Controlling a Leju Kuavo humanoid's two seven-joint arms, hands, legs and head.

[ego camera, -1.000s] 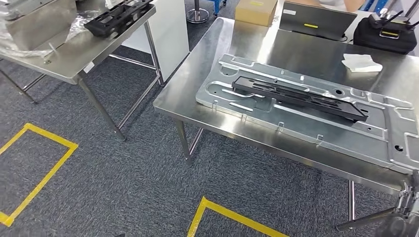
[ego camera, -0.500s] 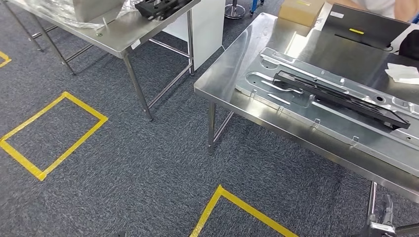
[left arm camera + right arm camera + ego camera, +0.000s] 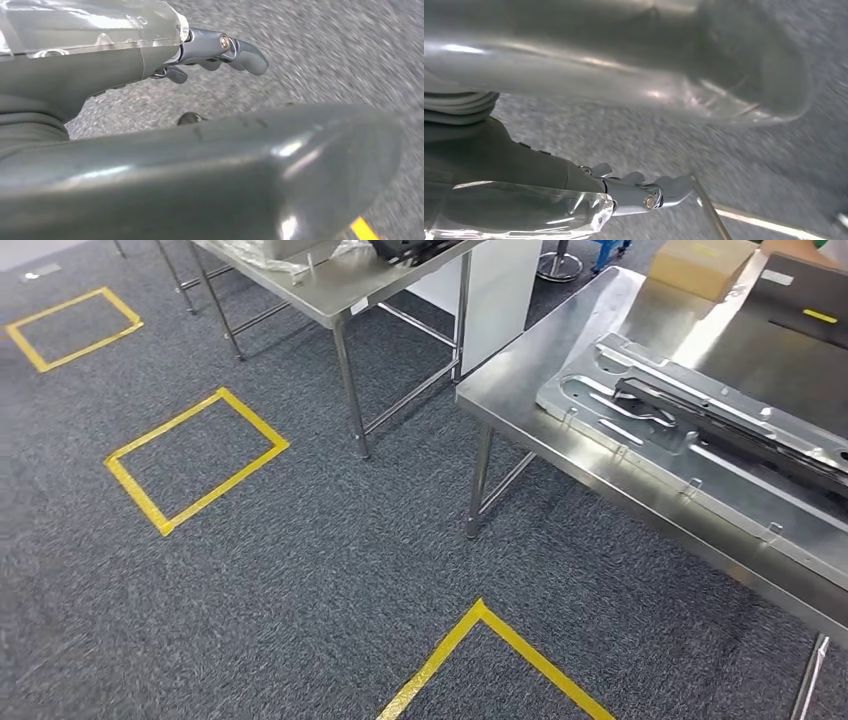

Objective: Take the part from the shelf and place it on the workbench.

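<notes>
Black part lies on the pressed sheet-metal panel on the workbench; both hands hang over the carpet holding nothing.

In the head view the steel workbench (image 3: pixel 520 390) stands at right, carrying a silver stamped metal panel (image 3: pixel 700 455), and the long black part (image 3: pixel 730 425) rests lengthwise on that panel, running off the right edge of the picture. A cardboard box (image 3: pixel 700 265) sits at the far end of the bench. A second steel table (image 3: pixel 330 285) stands behind at upper left, with another black part (image 3: pixel 415 248) toward its far side. Yellow tape rectangles (image 3: pixel 195 460) mark the grey carpet. In the wrist views the left hand (image 3: pixel 215 50) and the right hand (image 3: pixel 634 192) each show fingers extended and loosely apart above the blurred carpet, touching nothing.
</notes>
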